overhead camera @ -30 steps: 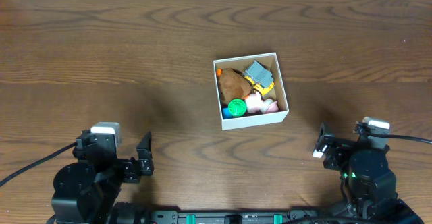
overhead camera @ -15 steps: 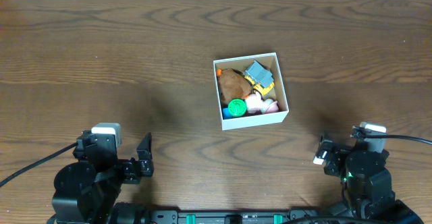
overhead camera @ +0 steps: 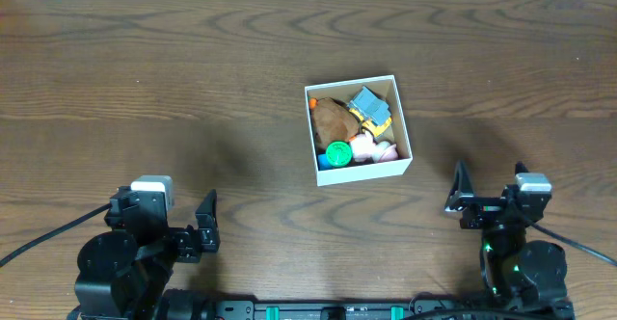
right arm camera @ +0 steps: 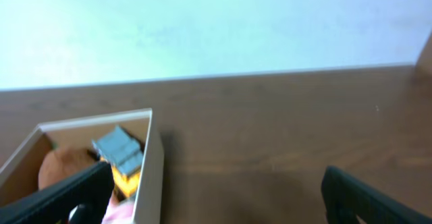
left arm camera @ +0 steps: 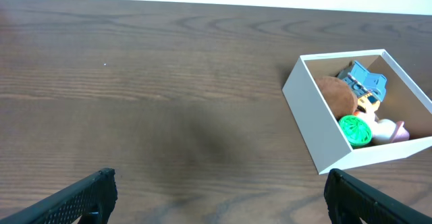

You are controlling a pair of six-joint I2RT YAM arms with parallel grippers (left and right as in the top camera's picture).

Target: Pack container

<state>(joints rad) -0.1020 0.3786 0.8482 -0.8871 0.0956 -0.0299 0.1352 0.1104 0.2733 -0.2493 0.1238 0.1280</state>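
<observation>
Overhead, container: the container [overhead camera: 362, 173] sits on the desk [overhead camera: 145, 69] right of centre, holding a brown toy [overhead camera: 333, 118], a grey-blue toy [overhead camera: 368, 103], a green round toy [overhead camera: 337, 153] and pink pieces.
Overhead, progress: no loose toy shows on the desk, so packing looks done or nearly so.
Overhead, room: left gripper [overhead camera: 198, 231] and right gripper [overhead camera: 490, 183] sit near the front edge, well apart from the container, with bare wood all around.
Left wrist, gripper: fingers spread wide, nothing between them; the container [left arm camera: 310, 116] lies ahead to the right.
Right wrist, gripper: fingers likewise spread and empty; the container [right arm camera: 150, 163] is ahead to the left, its white wall nearest.
</observation>
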